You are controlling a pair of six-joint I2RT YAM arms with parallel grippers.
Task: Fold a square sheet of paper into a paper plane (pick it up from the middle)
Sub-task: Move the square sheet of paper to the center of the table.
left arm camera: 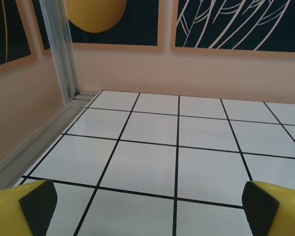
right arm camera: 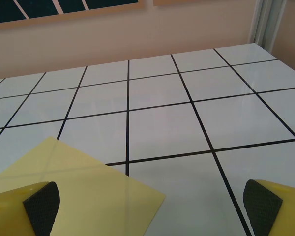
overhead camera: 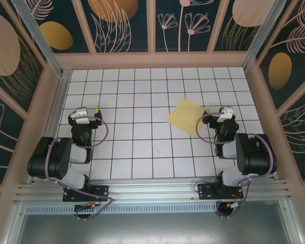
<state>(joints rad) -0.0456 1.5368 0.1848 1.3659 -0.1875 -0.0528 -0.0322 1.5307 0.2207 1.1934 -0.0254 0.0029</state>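
Observation:
The square sheet of paper (overhead camera: 187,117) is pale yellow and lies flat on the white tiled floor, turned like a diamond, right of centre. I see no crease in it. My right gripper (overhead camera: 221,113) sits just right of the sheet's right corner, low over the tiles. In the right wrist view it (right arm camera: 151,206) is open, its black pads (right arm camera: 42,206) wide apart, and a corner of the sheet (right arm camera: 78,189) lies on the floor between them toward the left finger. My left gripper (overhead camera: 85,112) rests far left of the sheet, open (left arm camera: 150,209) over bare tiles.
The tiled floor (overhead camera: 142,101) is boxed in by pink walls (overhead camera: 152,60) at the back and both sides. An aluminium post and rail (left arm camera: 64,54) run along the left wall near my left gripper. Both arm bases sit on the rail (overhead camera: 152,188) at the near edge.

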